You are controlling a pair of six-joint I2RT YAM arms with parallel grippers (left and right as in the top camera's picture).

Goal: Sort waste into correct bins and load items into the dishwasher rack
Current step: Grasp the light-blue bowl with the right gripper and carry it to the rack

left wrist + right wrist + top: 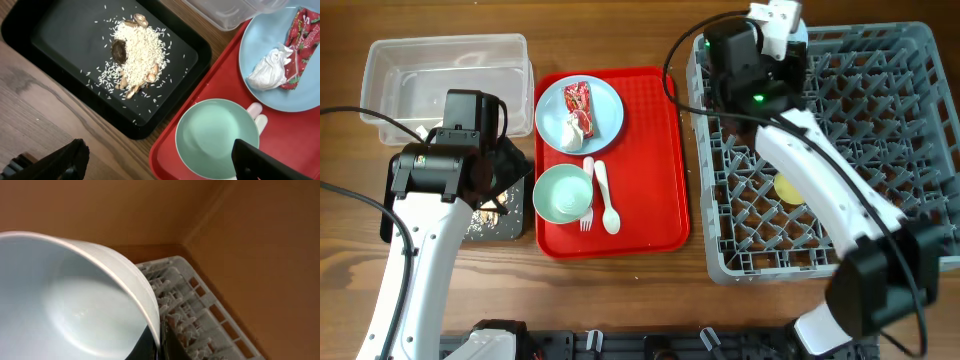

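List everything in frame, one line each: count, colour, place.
dishwasher rack: 1, grey, right
yellow cup: 1, yellow, in rack
red serving tray: 1, red, centre
light blue dish: 1, tray's far end
snack wrapper: 1, red, in dish
tissue: 1, white, in dish
green bowl: 1, pale green, tray's near end
fork: 1, white, beside green bowl
spoon: 1, white, right of fork
clear tub: 1, far left
black tray: 1, left of red tray
food scraps: 1 pile, whitish-brown, in black tray
whitish bowl: 1, at right gripper
left gripper: open, above black tray
right gripper: holding whitish bowl
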